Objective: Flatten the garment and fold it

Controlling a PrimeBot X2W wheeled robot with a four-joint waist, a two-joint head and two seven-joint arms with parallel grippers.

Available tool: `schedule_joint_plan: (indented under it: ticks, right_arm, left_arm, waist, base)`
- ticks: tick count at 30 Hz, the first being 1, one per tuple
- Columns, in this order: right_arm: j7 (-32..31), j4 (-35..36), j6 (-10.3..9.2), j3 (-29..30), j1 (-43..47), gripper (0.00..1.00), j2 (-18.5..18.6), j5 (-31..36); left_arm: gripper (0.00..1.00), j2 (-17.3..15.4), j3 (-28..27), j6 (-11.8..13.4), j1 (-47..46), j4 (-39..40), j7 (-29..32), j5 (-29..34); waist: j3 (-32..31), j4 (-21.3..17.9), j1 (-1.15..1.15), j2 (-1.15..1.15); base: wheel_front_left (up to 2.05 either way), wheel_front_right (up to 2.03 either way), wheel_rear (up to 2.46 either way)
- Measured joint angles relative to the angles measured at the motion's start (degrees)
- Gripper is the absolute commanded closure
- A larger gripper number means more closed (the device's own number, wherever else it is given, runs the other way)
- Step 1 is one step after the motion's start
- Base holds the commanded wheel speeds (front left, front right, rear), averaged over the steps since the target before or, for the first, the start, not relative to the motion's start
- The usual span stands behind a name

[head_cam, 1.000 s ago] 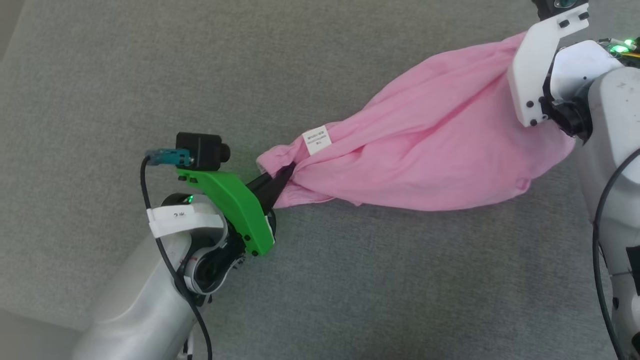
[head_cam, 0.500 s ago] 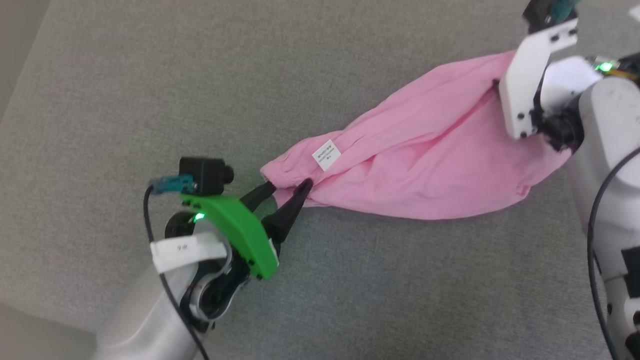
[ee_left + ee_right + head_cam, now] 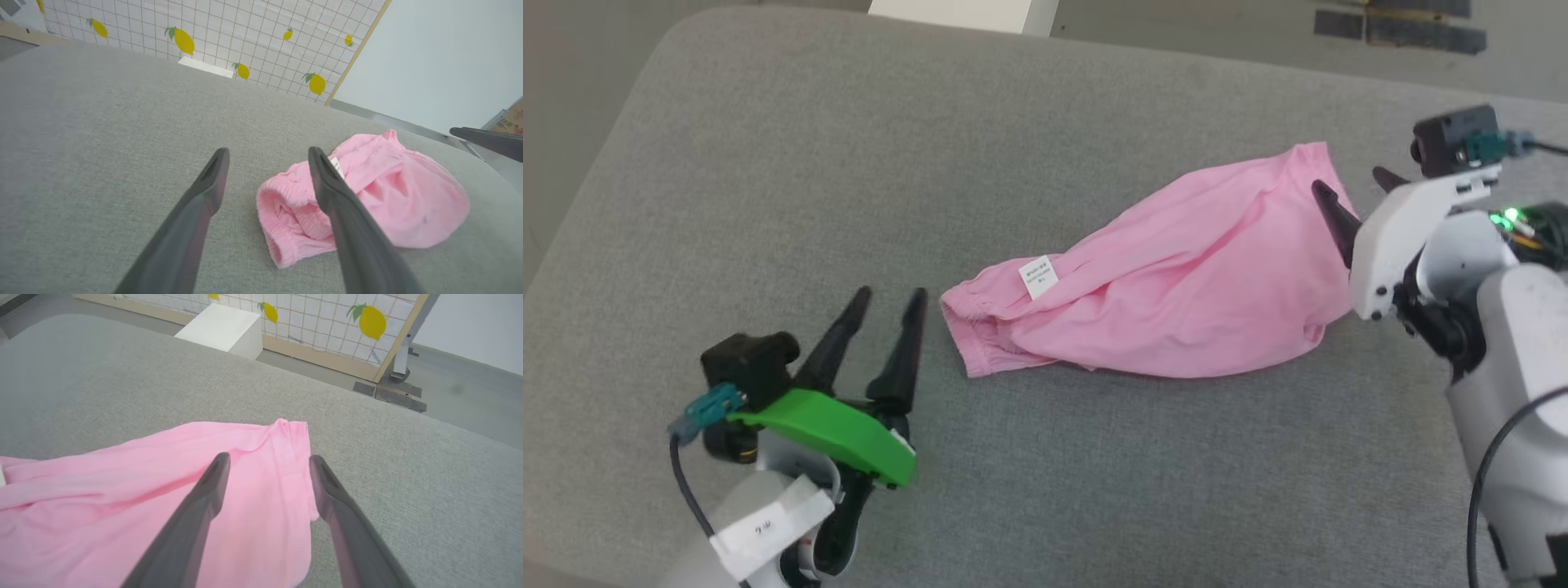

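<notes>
Since both grippers have their fingers spread with nothing between them, the garment (image 3: 1176,302) lies free on the grey cushion (image 3: 768,188). It makes a long, rumpled pink bundle running from the centre toward the right. The left gripper (image 3: 890,292) stands just beside the gathered elastic hem (image 3: 970,343) without touching it. The small white care label (image 3: 1039,276) faces up close to that end. The right gripper (image 3: 1346,178) is at the opposite end; in the right wrist view its two fingers hang over the cloth's edge and corner, and I cannot tell whether they touch it.

By my reading the flattening step is in hand and unfinished: the cloth is creased and bunched along its length, layers overlap, and no fold has been made. The next move probably calls for a fresh grip on each end, the left fingers closing on the thick hem, the right on the thin far corner. The arms would then draw apart and sideways to spread the cloth. Thin fabric may slip or drag in extra layers.
</notes>
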State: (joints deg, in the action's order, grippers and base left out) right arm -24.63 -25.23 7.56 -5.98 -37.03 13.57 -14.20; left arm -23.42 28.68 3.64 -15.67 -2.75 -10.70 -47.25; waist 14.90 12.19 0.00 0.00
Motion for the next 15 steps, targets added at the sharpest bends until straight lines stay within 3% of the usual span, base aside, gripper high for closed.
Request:
schedule_joint_plan:
  ticks: [5,8,12,13,15]
  right_arm:
    - [6.3,2.6,0.0,3.8,4.2,0.0,-2.9,0.5]
    - [9.2,2.7,0.0,7.1,5.0,0.0,-5.3,1.4]
    - [10.6,1.0,0.0,10.9,5.0,0.0,-8.1,2.8]
    - [10.9,-0.9,0.0,13.2,4.1,0.0,-9.2,3.6]
    - [10.6,-3.3,0.0,15.6,2.7,0.0,-9.8,4.6]
  left_arm:
    - [0.0,1.6,-3.7,0.5,0.4,-3.0,-3.8,7.7]
    - [0.0,5.4,-10.6,0.2,0.5,-1.0,-4.0,14.8]
    - [0.0,11.7,-19.1,-2.8,2.8,1.8,-4.0,22.9]
    - [0.0,14.5,-23.0,-4.9,3.9,2.5,-4.0,26.1]
    - [0.0,16.7,-25.6,-6.8,4.3,3.4,-4.0,28.7]
  waist:
    - [-1.7,-1.1,0.0,0.0]
    - [-2.1,-1.6,0.0,0.0]
    - [-1.7,-1.9,0.0,0.0]
    - [-1.1,-2.0,0.0,0.0]
    - [-0.6,-2.0,0.0,0.0]
  base:
    - [0.0,0.0,0.0]
    - [0.0,0.0,0.0]
    - [0.0,0.0,0.0]
    - [0.0,0.0,0.0]
    - [0.0,0.0,0.0]
